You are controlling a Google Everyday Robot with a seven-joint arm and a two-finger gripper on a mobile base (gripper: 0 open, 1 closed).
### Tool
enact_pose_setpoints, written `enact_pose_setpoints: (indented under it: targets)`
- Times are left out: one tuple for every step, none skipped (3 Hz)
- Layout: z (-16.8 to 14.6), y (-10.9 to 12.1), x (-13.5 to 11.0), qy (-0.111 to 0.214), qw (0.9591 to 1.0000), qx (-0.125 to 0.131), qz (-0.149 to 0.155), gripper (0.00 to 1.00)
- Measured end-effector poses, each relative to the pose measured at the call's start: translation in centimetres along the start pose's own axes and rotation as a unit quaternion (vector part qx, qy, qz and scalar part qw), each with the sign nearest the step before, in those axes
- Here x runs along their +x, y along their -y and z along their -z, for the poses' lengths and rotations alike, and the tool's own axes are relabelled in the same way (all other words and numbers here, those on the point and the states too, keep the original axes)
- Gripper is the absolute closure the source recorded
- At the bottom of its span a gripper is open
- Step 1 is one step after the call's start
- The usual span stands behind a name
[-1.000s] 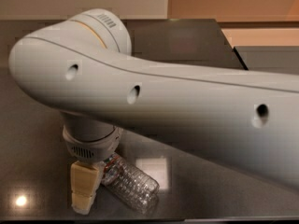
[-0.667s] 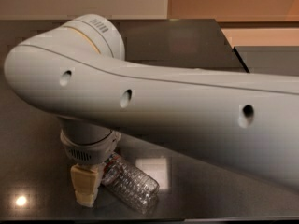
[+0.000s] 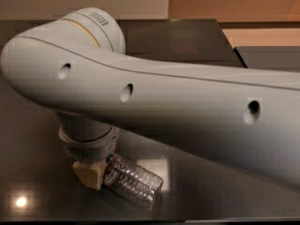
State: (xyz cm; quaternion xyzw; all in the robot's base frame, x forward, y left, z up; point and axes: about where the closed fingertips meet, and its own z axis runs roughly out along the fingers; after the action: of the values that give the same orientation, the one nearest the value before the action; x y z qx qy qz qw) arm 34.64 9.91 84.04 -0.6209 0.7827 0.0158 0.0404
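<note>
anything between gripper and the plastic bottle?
Nothing: in the camera view the gripper sits right against the cap end of the lying plastic bottle on the dark table.

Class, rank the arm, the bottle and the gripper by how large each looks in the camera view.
1. Arm, though it is nearest the camera.
2. Bottle, lying flat.
3. Gripper, lower left under the arm, beside the bottle's cap; partly hidden, so this rank is unsure.

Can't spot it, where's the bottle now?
Lower left of the view: the bottle lies on the dark table, cap end beside the gripper, under the arm.
</note>
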Motion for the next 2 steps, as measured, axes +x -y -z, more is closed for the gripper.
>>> enact_pose_setpoints:
  targets:
    - [2.3,0.6,-0.1,0.032,0.9994,0.001,0.01,0.88]
    - [5.5,2.0,-0.7,0.097,0.9946,0.001,0.036,1.0]
